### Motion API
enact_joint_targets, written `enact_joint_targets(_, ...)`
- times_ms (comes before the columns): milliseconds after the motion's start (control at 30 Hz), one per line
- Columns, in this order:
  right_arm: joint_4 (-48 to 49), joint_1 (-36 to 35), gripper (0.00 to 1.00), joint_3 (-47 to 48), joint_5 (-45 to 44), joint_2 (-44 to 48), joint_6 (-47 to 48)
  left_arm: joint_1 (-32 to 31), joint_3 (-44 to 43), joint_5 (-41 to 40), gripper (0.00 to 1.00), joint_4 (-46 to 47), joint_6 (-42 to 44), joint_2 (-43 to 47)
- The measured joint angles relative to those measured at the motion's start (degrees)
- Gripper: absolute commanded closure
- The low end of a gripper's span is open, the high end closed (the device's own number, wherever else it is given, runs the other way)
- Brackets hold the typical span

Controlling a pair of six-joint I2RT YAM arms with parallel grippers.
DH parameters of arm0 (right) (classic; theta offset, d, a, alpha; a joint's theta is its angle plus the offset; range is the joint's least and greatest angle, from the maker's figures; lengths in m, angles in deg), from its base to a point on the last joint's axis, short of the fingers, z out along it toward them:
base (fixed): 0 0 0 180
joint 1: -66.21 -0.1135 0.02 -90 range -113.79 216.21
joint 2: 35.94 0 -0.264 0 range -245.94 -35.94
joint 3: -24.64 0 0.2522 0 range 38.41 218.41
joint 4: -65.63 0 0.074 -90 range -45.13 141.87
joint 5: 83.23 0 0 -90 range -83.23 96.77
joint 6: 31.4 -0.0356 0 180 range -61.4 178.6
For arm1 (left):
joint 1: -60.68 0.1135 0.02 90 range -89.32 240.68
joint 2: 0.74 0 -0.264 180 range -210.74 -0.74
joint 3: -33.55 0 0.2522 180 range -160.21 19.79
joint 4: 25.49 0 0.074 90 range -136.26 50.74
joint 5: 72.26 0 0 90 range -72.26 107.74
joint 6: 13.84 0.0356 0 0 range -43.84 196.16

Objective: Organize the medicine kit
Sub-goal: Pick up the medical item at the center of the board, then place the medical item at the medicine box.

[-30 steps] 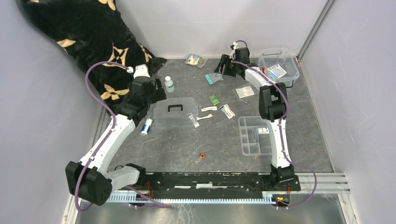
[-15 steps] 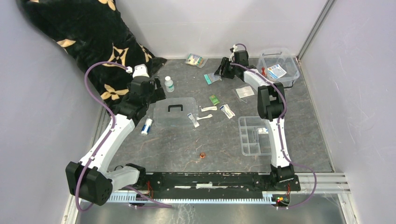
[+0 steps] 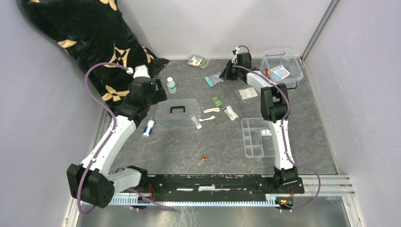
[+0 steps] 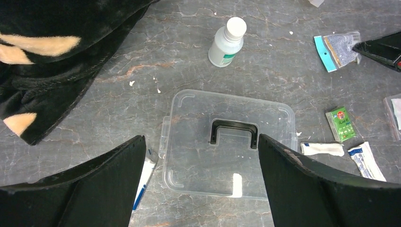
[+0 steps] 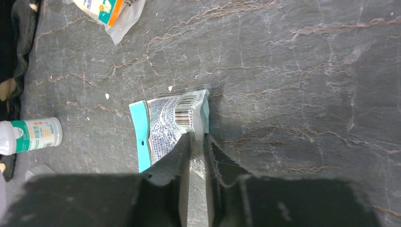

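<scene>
Reference item: the clear lid (image 3: 178, 113) with a black handle. It lies flat at mid-table, off its box.

On the near side of the lid and to its right, a small orange object (image 3: 204, 156) sits on the tabletop. Further right is a shallow divided tray (image 3: 257, 137) with a small item in one compartment. A blue-and-white tube (image 3: 149, 127) lies just beside the lid's left edge.

The left gripper (image 4: 201, 138) is over the lid. Its fingers are spread wide to either side of the handle, with nothing between them.

Just right of the lid lie white sachets (image 3: 211, 109) and a green sachet (image 3: 217, 100).

Beyond the lid stands a white-capped bottle (image 4: 228, 41). A black patterned blanket (image 3: 94, 38) lies further left.

Beyond the lid and to its right, the right gripper (image 5: 198, 139) is pinched onto the clear edge of a teal-edged packet (image 5: 170, 125). The packet rests on the tabletop.

The medicine kit box (image 3: 283, 70) is well to the right of the lid, in the far right corner. It is open, with a printed packet inside. An orange-and-green pack (image 3: 197, 60) lies by the far wall.
</scene>
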Motion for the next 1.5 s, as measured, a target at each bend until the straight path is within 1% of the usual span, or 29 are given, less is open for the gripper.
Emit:
enact_joint_targets(133,0.1,0.0,0.91,-0.1,0.2,0.2,0.5,0.2,0.0,0.1,0.06,0.0,0.0,0.0)
enact_joint_targets(233,0.0,0.1,1.0,-0.8,0.3,1.0,0.9,0.2,0.0,0.1,0.06,0.0,0.0,0.0)
enact_joint_targets(333,0.0,0.3,1.0,-2.1,0.3,3.0,1.5,0.2,0.0,0.1,0.06,0.0,0.0,0.0)
enact_joint_targets(433,0.0,0.5,1.0,-4.3,0.3,6.9,1.9,0.2,0.0,0.1,0.06,0.0,0.0,0.0)
enact_joint_targets(633,1.0,3.0,1.0,-10.9,0.2,19.4,2.4,0.2,0.0,0.3,0.06,0.0,0.0,0.0)
enact_joint_targets(733,2.3,6.6,1.0,-15.9,-0.2,27.3,2.6,0.2,0.0,1.0,0.06,0.0,0.0,-0.2)
enact_joint_targets(867,2.8,14.4,1.0,-22.2,-2.2,36.5,3.8,0.2,0.0,1.6,0.06,0.0,0.0,-0.7)
enact_joint_targets(967,1.7,20.4,1.0,-23.1,-5.4,39.3,5.0,0.3,0.0,1.9,0.06,0.0,0.0,-0.7)
enact_joint_targets(1067,0.6,25.4,1.0,-23.1,-8.1,39.5,5.9,0.3,0.0,2.6,0.06,0.0,0.0,-0.7)
enact_joint_targets(1133,-1.0,27.2,0.98,-23.6,-9.7,39.4,6.2,0.3,0.0,2.7,0.06,0.0,0.0,-0.7)
enact_joint_targets(1267,-2.4,27.5,0.96,-23.5,-11.7,37.5,6.6,0.3,0.0,3.1,0.06,0.0,0.0,-0.7)
enact_joint_targets(1367,-4.0,27.6,0.89,-20.5,-12.0,32.8,7.0,0.3,0.0,3.3,0.06,0.0,0.0,-0.7)
enact_joint_targets(1500,-7.0,27.9,0.72,-15.7,-12.8,27.2,7.5,0.3,0.0,3.8,0.06,0.1,0.0,-0.7)
